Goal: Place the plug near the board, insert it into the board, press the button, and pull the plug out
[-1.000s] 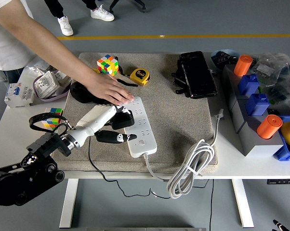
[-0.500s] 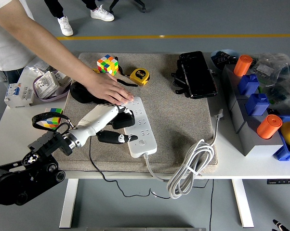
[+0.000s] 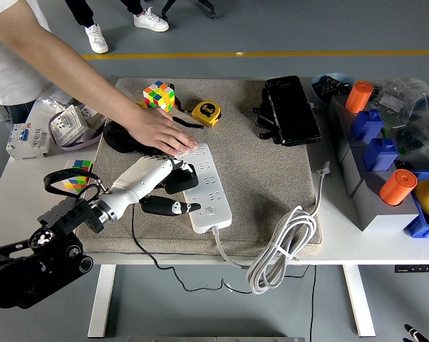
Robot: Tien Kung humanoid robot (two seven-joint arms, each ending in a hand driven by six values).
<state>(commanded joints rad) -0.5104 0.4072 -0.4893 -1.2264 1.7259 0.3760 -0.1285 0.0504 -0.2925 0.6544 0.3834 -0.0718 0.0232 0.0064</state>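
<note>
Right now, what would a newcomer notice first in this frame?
A person's hand presses flat on the far end of the white power strip at the mat's centre. The robot's left hand grips a black plug at the strip's left edge. A coiled white cable overhangs the near edge.

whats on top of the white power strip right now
A person's hand presses its far end. The robot's left hand holds a black plug at its left edge; whether the prongs are seated is hidden.

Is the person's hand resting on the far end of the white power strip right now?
Yes, the person's hand lies flat over the far end of the white power strip, pressing it onto the mat.
</note>
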